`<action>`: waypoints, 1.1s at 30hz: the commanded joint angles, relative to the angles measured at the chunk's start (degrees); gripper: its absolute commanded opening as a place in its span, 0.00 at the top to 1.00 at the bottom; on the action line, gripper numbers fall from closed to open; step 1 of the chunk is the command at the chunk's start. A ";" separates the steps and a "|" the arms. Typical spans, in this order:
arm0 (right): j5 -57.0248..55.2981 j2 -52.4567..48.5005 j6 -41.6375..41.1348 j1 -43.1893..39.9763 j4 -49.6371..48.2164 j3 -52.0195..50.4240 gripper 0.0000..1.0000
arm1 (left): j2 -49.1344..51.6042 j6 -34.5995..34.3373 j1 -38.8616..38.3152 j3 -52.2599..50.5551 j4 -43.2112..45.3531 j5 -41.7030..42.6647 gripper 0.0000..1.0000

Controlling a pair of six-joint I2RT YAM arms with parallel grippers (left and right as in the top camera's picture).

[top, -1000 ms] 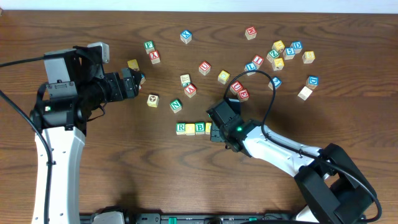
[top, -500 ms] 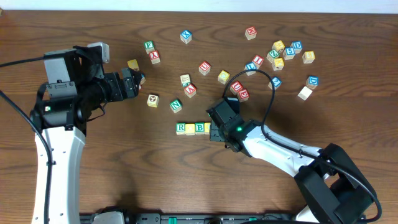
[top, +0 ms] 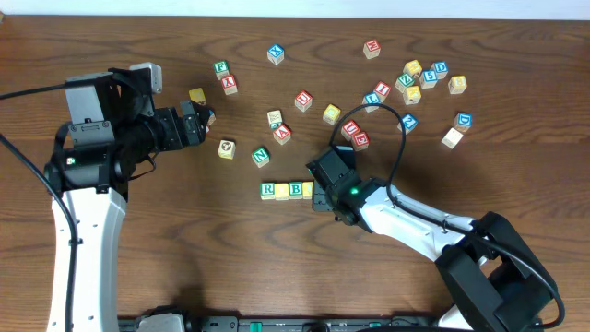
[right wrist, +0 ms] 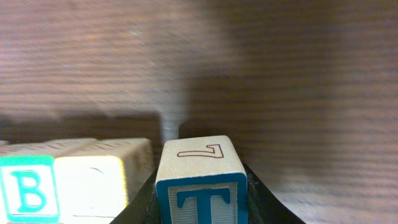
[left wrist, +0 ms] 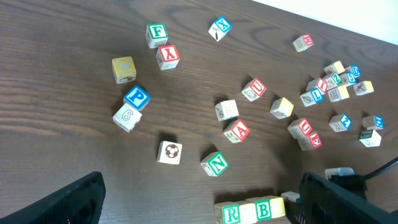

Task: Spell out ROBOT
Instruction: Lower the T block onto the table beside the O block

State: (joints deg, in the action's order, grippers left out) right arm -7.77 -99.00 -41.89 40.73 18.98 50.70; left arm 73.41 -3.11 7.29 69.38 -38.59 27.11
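Wood table (top: 184, 249): R gripper (right wrist: 201, 202) clamps T block (right wrist: 200, 163) between fingers (right wrist: 266, 208), just apart from yellow block (right wrist: 93, 180).

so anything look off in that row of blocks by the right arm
Only this: the R block and B block read clearly, but the yellow block between them and the yellow block after B show no legible letter. The T block, held in the right end effector, stands just apart from the row's end.

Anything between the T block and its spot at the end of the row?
Nothing visible. The right gripper holds the T block right beside the yellow block that follows the B block, with only a thin gap between them.
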 commanded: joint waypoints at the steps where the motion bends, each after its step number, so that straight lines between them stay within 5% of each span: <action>1: -2.38 -0.68 -2.01 0.20 0.63 -0.26 0.99 | 0.00 0.52 0.20 1.36 0.02 0.74 0.02; 18: -2.64 -0.68 -2.01 0.20 0.59 -0.26 0.94 | 0.00 0.52 0.20 1.36 0.02 0.74 0.02; 33: -2.67 -0.68 -2.01 0.20 0.57 -0.26 0.70 | 0.00 0.52 0.20 1.36 0.02 0.74 0.02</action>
State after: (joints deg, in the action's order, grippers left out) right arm -9.04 -99.00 -43.24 40.73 19.59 50.65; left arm 73.41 -3.11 7.29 69.38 -38.61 27.11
